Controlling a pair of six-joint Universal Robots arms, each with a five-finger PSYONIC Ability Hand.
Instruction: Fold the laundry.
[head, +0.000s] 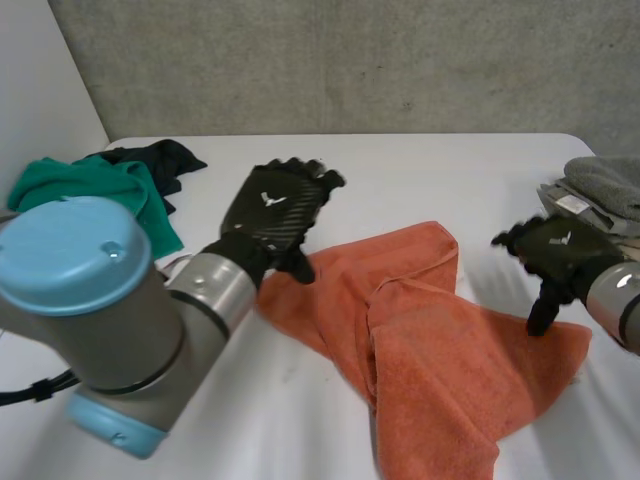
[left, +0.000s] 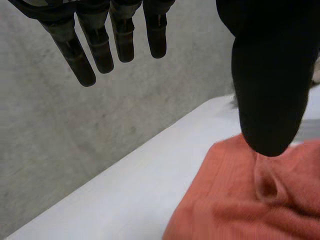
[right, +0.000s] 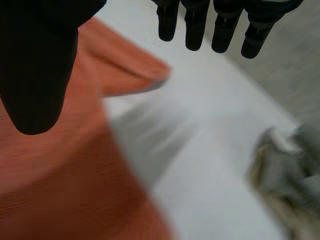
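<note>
Orange towel (head: 420, 350) lies rumpled, partly folded over.

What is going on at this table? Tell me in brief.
A two-armed robot is working on a crumpled orange terry towel lying on the white table. Its left hand is open over the towel's left edge, and its right hand is open over the right edge; neither grips it. A green cloth and a black cloth lie at the far left, a stack of grey folded cloths at the right.
</note>
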